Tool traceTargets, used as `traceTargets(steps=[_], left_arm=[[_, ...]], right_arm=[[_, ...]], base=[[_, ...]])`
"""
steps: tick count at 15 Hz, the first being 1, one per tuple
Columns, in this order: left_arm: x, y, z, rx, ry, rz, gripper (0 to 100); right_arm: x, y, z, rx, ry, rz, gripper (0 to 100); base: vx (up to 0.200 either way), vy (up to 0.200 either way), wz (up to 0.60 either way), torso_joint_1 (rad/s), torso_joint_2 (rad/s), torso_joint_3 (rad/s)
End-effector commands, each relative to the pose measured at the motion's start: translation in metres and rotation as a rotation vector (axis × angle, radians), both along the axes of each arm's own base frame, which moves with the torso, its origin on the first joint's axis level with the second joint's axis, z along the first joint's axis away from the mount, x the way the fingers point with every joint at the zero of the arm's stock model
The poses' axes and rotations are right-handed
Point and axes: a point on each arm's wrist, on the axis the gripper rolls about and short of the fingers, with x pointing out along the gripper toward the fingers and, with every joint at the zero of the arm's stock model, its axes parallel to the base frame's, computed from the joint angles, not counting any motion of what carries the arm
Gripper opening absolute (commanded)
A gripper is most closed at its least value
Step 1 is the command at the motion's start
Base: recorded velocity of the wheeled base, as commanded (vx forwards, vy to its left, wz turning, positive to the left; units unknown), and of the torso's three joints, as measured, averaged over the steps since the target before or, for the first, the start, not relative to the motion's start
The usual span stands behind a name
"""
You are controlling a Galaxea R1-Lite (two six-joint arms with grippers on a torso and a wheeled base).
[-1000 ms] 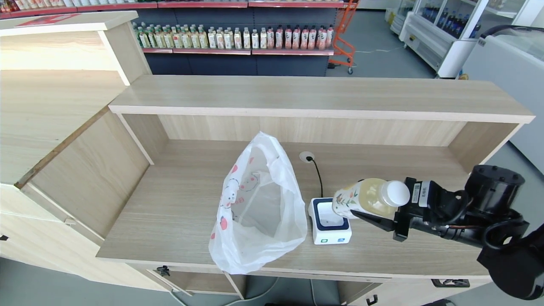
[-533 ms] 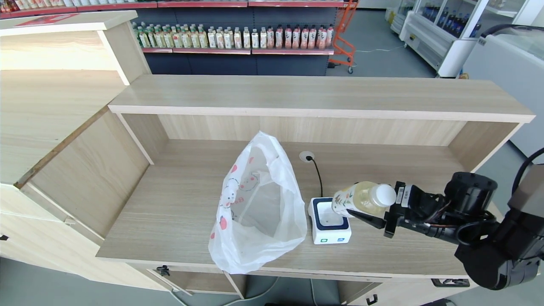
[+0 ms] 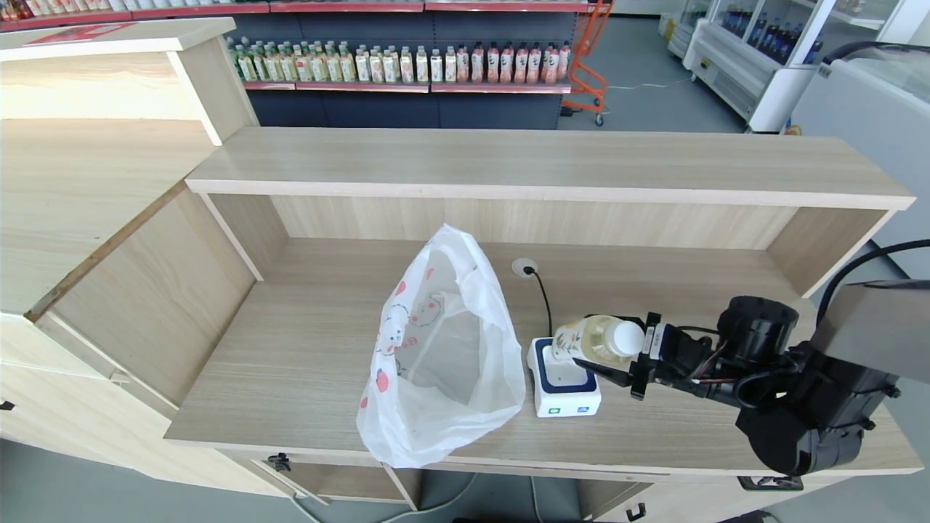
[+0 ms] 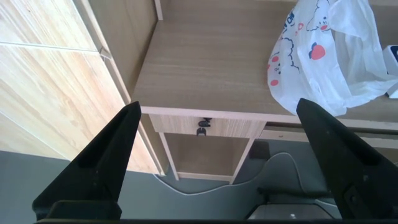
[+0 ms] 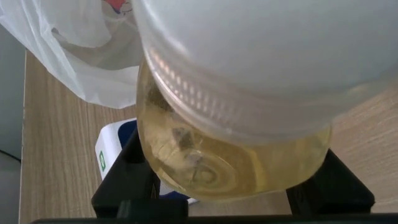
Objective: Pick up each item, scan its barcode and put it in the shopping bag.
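Shop shelving (image 3: 399, 65) stocked with rows of drink bottles runs along the back of the room, with glass-door fridges (image 3: 755, 43) off to one side; nearer stands a pale wooden table (image 3: 305, 363) with a raised ledge behind it; a white and blue scanner (image 3: 563, 396) sits on the table near its front edge, and a black cable (image 3: 541, 298) runs from the scanner's back to a round grommet (image 3: 523, 268) farther in; the shopping bag (image 3: 436, 349), white plastic printed with red strawberries, stands just beside the scanner on the robot's left, its mouth open upward and its bottom slumped over the table's front edge; the bottle (image 3: 592, 340), filled with pale yellow drink and closed with a white cap, lies almost level over the scanner, base above the scanner's window and cap pointing back toward the arm; whether it touches the scanner cannot be told; the right gripper (image 3: 585, 349) comes in from the scanner's right, its fingers clamped on the bottle's sides just below the cap; the left gripper (image 4: 219, 109) hangs off the table's front edge, beyond the bag from the scanner, its fingers spread wide with nothing between them.
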Motion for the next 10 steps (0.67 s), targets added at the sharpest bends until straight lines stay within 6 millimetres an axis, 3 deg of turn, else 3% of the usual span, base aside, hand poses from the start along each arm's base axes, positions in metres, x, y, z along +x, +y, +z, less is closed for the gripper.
traceTargets(steps=[1, 10], left_arm=[[0.0, 0.0, 0.0, 0.0, 0.0, 0.0, 100], [0.0, 0.0, 0.0, 0.0, 0.0, 0.0, 100]], right_arm=[[0.0053, 0.0045, -0.0088, -0.003, 0.014, 0.009, 0], [0.0136, 0.0099, -0.0068, -0.004, -0.028, 0.019, 0]], base=[[0.0, 0.0, 0.0, 0.0, 0.0, 0.0], [0.0, 0.0, 0.0, 0.0, 0.0, 0.0]])
